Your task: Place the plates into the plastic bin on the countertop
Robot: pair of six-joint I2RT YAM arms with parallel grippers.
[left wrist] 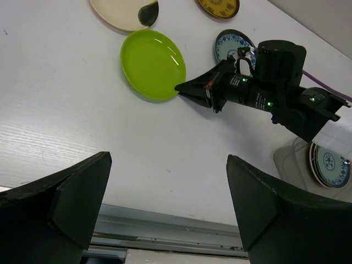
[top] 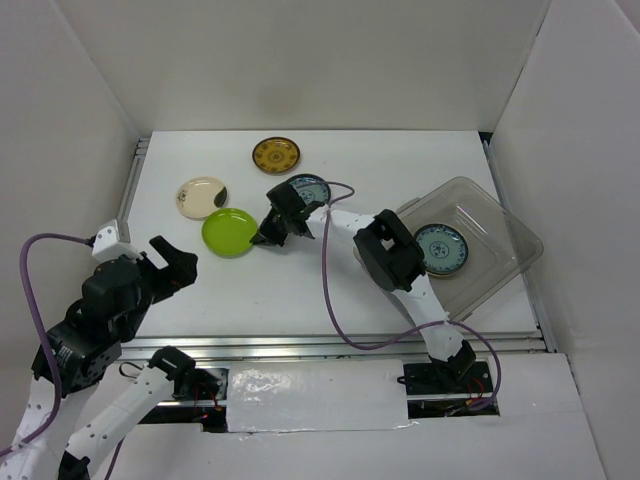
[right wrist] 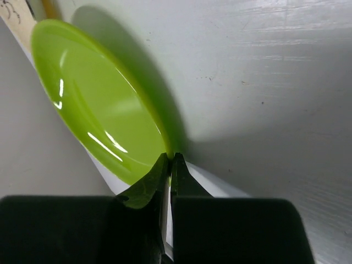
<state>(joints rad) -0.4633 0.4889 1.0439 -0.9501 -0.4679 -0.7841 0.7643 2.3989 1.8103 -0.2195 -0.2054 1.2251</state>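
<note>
My right gripper (top: pixel 262 238) is shut on the right rim of the lime green plate (top: pixel 228 231), low over the white countertop (top: pixel 300 290). The rim sits pinched between the fingertips in the right wrist view (right wrist: pixel 169 159). A cream plate (top: pixel 202 197) with a dark patch, a mustard-yellow plate (top: pixel 275 154) and a blue-grey plate (top: pixel 308 188) lie behind it. The blue-grey one is partly hidden by the right wrist. Another blue-grey plate (top: pixel 441 248) lies in the clear plastic bin (top: pixel 500 240) at the right. My left gripper (top: pixel 175 255) is open and empty at the front left.
A metal rail (top: pixel 350 343) runs along the near table edge. White walls close in the left, back and right. A purple cable (top: pixel 330 300) loops from the right arm over the table's middle. The bin hangs slightly past the right edge.
</note>
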